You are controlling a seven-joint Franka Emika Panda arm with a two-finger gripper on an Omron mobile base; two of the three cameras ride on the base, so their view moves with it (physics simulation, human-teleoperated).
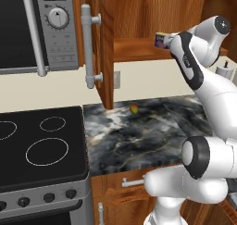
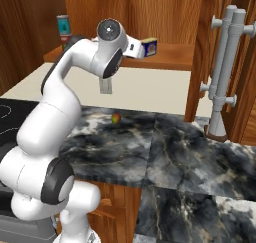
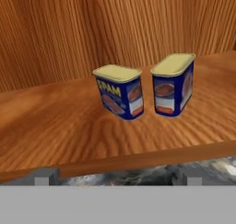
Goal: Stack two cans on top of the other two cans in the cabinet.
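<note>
Two blue rectangular tins with pale yellow lids stand upright on the shelf board (image 3: 60, 126) of the brown wood-grain wall cabinet (image 2: 150, 12): the left tin (image 3: 120, 92), lettered SPAM, and the right tin (image 3: 173, 84) just beside it, a narrow gap between them; both sit well back from the board's front edge, with bare wood to their left and in front. A teal cylindrical can (image 2: 63, 28) stands on top of a reddish can at the far left of that shelf. The cabinet door (image 1: 105, 48) hangs open, its long grey metal bar handle (image 1: 88, 46) toward the grey microwave with a round dial (image 1: 59, 17); beneath lie the dark marbled counter (image 2: 165, 152), a small round red-and-green fruit (image 1: 134, 109) on it, and the black glass cooktop (image 1: 41, 145). My arm is raised and bent, wrist level with the shelf, pointing into the cabinet; my pincer (image 3: 115, 176) sits at the board's lip, tips set wide apart, holding nothing.
</note>
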